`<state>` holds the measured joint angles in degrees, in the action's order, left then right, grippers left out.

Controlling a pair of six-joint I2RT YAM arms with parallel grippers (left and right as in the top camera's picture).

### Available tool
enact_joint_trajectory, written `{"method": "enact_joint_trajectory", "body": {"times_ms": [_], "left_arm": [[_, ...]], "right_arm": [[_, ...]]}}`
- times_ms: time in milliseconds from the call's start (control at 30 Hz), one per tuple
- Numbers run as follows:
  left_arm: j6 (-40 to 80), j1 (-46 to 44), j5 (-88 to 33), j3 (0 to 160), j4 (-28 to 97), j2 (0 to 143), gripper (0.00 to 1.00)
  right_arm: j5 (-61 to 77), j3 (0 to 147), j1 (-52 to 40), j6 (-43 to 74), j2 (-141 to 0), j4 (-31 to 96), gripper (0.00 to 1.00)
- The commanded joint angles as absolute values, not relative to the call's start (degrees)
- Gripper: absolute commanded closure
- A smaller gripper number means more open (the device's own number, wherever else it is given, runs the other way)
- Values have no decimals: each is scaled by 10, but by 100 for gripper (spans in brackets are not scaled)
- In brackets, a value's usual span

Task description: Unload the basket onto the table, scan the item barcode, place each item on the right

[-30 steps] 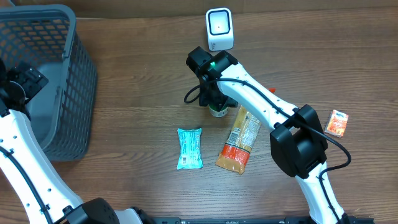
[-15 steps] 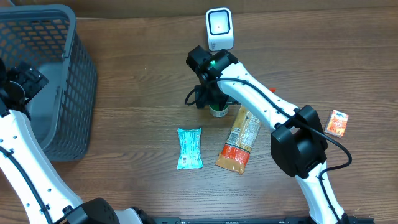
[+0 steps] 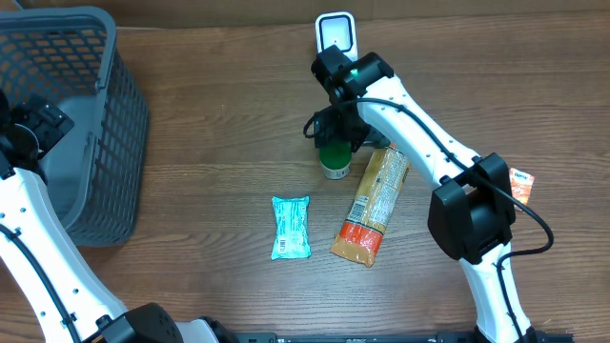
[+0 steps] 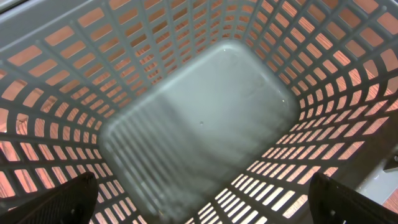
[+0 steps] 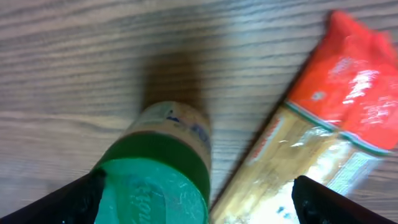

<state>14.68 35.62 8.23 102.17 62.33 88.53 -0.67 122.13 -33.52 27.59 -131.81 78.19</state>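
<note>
Okay, bottle [image 3: 335, 160]: standing upright, sitting near the scanner [image 3: 335, 33], on its front side
right gripper [image 5: 199, 199]: hovering wide open directly over it, holding nothing
nearer arm: right

We look down into the grey basket [image 4: 199, 124], its smooth floor slightly blurred; the wooden table [image 4: 377, 61] shows brown through the slotted walls, and our left gripper [image 4: 199, 208] shows two dark fingertips [image 4: 53, 202] wide apart at the lower corners
</note>
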Motion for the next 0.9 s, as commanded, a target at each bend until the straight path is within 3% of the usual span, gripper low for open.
{"method": "enact_joint_trajectory", "body": {"times_ms": [0, 233, 500, 867], "left_arm": [[154, 352, 85, 1036, 624, 888, 0], [154, 352, 85, 1036, 624, 888, 0], [154, 352, 85, 1036, 624, 888, 0], [154, 352, 85, 1036, 624, 888, 0]], "right_arm": [[1, 1201, -355, 267, -1319, 773, 0], [-14, 1187, -364, 265, -1319, 748, 1], [-29, 1187, -355, 265, -1319, 753, 11], [-29, 1216, -337, 265, -1305, 753, 10]]}}
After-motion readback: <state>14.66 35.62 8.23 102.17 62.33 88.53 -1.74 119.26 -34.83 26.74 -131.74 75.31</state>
